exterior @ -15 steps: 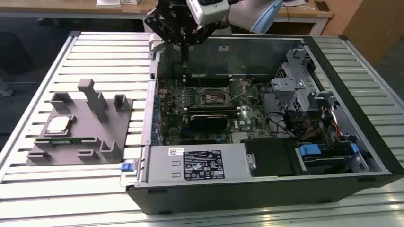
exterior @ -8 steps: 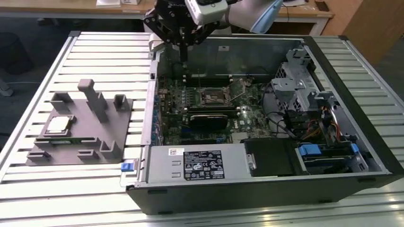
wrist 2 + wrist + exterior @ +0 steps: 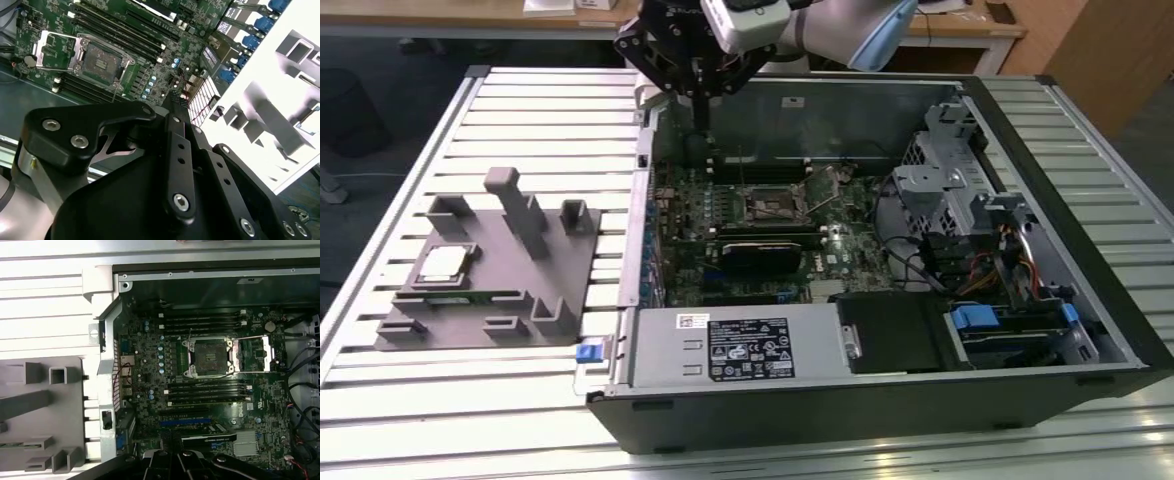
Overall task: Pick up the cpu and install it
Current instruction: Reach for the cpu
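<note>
The cpu (image 3: 443, 265), a small silvery square chip, lies flat on the grey plastic fixture (image 3: 494, 300) at the exterior view's left, outside the computer case. My gripper (image 3: 703, 122) hangs over the far left corner of the open case, well away from the cpu and above the motherboard. Its fingers (image 3: 175, 100) are together with nothing between them. The black cpu socket (image 3: 767, 205) sits mid-board with its metal frame flipped open. Both wrist views show the socket (image 3: 207, 357) (image 3: 102, 62) bare.
The case's walls (image 3: 638, 250) rise around the motherboard. A drive cage (image 3: 961, 190) and cables stand at the exterior view's right, and a power supply (image 3: 740, 345) lies at the front. Upright blocks (image 3: 520, 215) rise from the fixture. The slatted table (image 3: 480, 420) surrounds everything.
</note>
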`<state>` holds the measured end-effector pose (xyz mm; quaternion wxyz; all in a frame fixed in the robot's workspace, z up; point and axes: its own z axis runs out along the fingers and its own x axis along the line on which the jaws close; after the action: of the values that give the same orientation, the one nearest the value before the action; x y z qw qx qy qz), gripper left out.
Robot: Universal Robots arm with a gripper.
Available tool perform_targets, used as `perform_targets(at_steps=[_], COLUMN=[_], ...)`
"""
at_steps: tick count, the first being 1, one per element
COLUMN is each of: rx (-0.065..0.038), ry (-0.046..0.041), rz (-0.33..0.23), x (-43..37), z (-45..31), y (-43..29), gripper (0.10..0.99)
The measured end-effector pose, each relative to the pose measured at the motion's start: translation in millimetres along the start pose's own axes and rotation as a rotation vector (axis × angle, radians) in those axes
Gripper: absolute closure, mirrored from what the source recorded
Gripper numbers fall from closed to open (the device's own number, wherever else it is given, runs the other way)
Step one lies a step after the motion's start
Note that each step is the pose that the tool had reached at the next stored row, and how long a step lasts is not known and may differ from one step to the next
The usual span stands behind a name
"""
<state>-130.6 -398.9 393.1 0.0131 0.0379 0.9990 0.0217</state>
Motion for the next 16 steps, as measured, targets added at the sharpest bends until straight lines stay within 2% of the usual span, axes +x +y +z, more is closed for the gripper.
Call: perform_targets(at_steps=[16], rx=[0.0], ry=[0.0], rz=[0.0], x=[14.2], z=[0.0], y=[-1.1], gripper=[0.98])
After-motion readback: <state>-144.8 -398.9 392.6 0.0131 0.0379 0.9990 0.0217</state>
